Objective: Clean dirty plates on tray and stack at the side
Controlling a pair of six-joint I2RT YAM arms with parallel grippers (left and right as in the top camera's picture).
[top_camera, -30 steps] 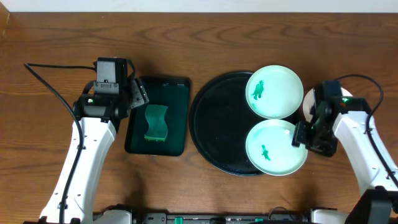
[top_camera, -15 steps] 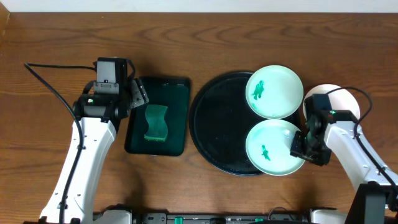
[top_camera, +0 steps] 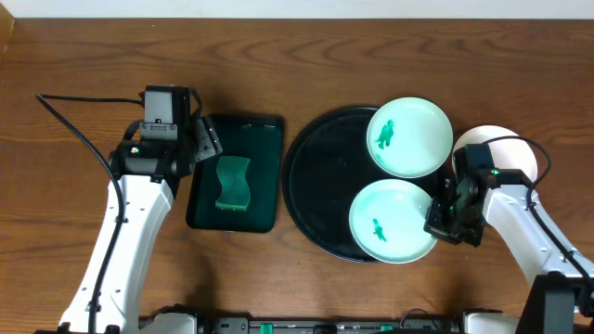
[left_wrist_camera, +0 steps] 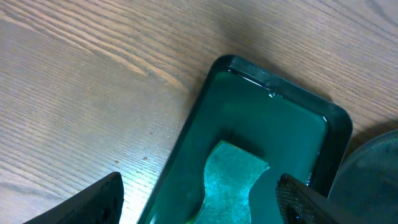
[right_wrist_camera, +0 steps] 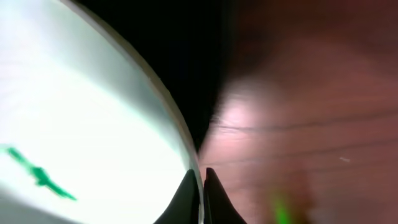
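Overhead shows two mint plates (top_camera: 409, 137) — green-smeared centres.

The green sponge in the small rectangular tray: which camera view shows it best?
The overhead view: the whole green sponge shows, lying in the dark green tray. The left wrist view shows only one end of it. The right wrist view does not show it.

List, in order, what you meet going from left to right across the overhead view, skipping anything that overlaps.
left arm → dark green rectangular tray → black round tray → white plate beside the tray
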